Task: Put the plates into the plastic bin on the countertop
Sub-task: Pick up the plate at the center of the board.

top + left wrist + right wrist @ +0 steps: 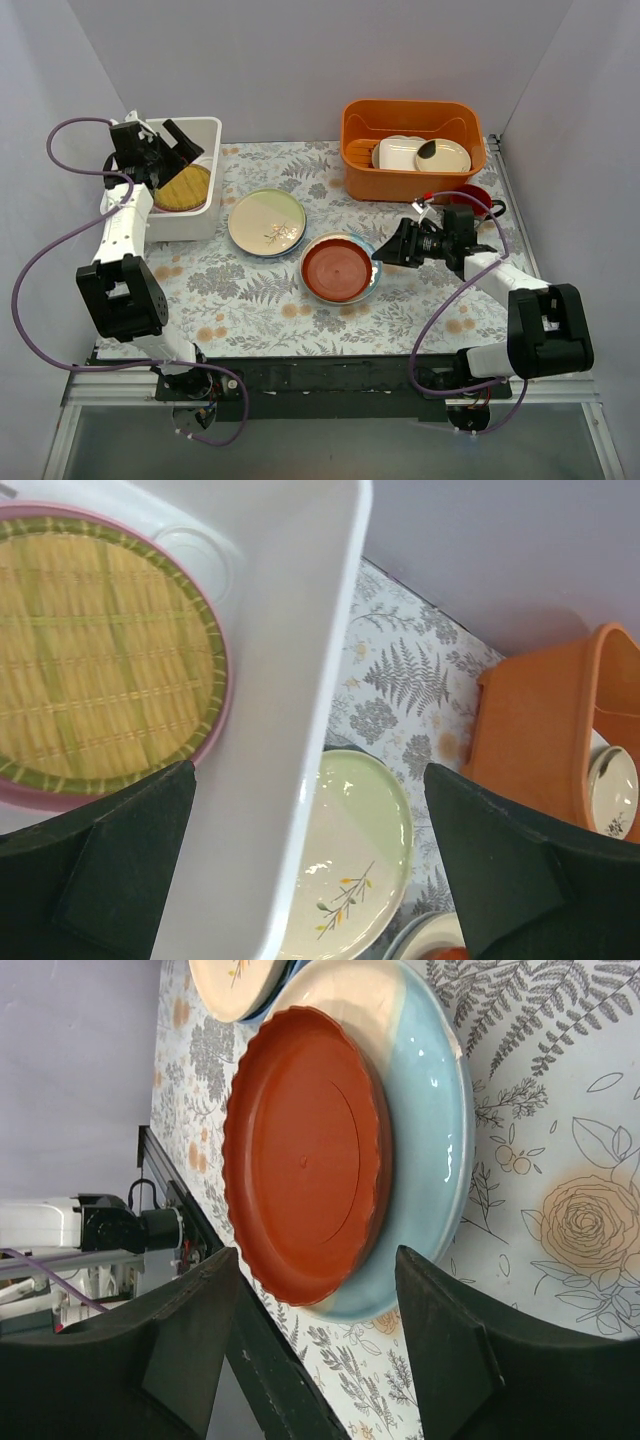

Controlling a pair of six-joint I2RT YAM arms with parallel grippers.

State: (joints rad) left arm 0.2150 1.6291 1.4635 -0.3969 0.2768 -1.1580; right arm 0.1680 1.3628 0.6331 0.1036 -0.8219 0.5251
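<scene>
Over white bin [300, 660], L gripper [310, 775] jaws wide; R gripper [318, 1260] jaws apart by red-brown plate [300, 1150].

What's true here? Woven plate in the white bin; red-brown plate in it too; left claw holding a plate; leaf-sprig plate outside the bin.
The yellow woven plate lies in the white bin: true.
The red-brown plate is in the bin too: false; it rests on a pale blue plate on the countertop.
The left claw holds a plate: false; it is open and empty.
The leaf-sprig plate lies outside the bin: true.
</scene>
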